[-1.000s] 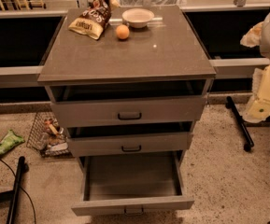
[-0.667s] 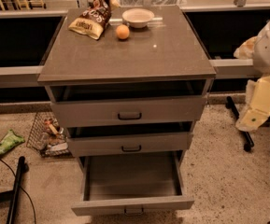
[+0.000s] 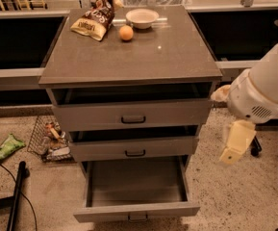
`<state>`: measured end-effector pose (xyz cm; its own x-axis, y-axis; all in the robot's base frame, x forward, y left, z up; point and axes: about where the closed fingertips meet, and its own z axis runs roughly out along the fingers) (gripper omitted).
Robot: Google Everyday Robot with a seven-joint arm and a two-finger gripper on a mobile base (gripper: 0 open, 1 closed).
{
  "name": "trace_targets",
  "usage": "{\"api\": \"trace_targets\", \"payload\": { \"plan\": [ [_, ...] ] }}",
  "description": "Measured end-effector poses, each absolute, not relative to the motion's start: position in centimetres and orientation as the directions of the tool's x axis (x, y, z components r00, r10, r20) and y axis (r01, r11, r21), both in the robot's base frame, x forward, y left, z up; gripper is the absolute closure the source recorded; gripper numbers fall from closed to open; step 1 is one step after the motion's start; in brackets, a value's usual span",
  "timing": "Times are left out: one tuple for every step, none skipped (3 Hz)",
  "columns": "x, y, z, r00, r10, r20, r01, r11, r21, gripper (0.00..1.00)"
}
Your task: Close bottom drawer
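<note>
The bottom drawer (image 3: 136,210) is the lowest of three grey drawers and is pulled far out, showing its bare grey box interior (image 3: 136,182). Its small dark handle sits at the lower frame edge. The middle drawer (image 3: 134,149) and the top drawer (image 3: 132,116) each stand slightly out. My white arm (image 3: 263,88) comes in from the right. My cream gripper (image 3: 235,142) hangs down from it, to the right of the cabinet at about the middle drawer's height, above and to the right of the bottom drawer's front, touching nothing.
On the cabinet top (image 3: 177,57) lie a chip bag (image 3: 94,19), an orange (image 3: 126,32) and a white bowl (image 3: 142,17). On the floor at the left are a wire basket (image 3: 47,138), a green packet (image 3: 7,146) and a black pole (image 3: 16,196) with a cable.
My arm and gripper have swung left and down, closer to the cabinet's right side. The drawers have not moved.
</note>
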<state>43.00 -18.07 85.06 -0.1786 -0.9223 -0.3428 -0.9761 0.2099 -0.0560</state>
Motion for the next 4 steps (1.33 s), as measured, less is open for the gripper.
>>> {"api": "trace_targets", "payload": {
  "plan": [
    [41.8, -16.6, 79.8, -0.199, -0.905, -0.376, -0.977, 0.212, 0.008, 0.00],
    [40.5, -15.5, 72.7, -0.278, -0.868, -0.411, -0.960, 0.253, 0.115, 0.00],
    [40.5, -15.5, 72.7, -0.278, -0.868, -0.411, -0.961, 0.253, 0.115, 0.00],
    [41.2, -14.8, 69.4, -0.276, -0.863, -0.424, -0.961, 0.243, 0.130, 0.00]
  ]
}}
